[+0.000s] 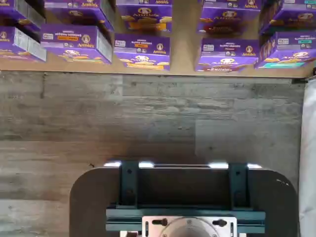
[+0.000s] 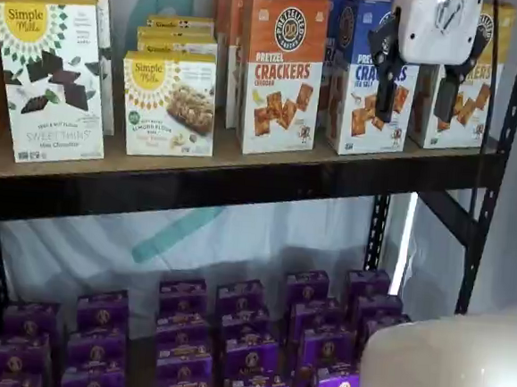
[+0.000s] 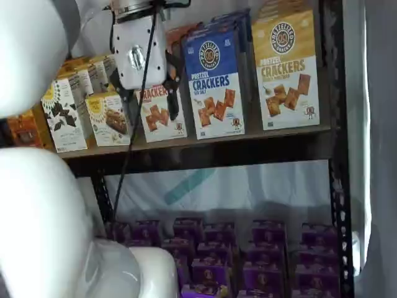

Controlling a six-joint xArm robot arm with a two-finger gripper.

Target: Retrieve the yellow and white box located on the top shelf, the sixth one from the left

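The yellow and white box [image 3: 286,68] stands at the right end of the top shelf [image 3: 205,146], tall, with square crackers pictured on its front. In a shelf view my gripper [image 2: 417,97] hangs in front of that box [image 2: 477,108], covering part of it, with its two black fingers [image 2: 385,87] spread and a plain gap between them. In a shelf view the gripper [image 3: 153,102] appears further left, in front of the orange box. Nothing is held. The wrist view shows neither the fingers nor the box.
An orange Pretzel Crackers box [image 2: 282,70], a blue one [image 2: 357,76] and white Simple Mills boxes [image 2: 48,78] share the top shelf [image 2: 242,170]. Purple boxes [image 2: 229,344] fill the lower level. A black upright [image 2: 504,150] stands right of the target. The white arm [image 3: 37,186] fills the foreground.
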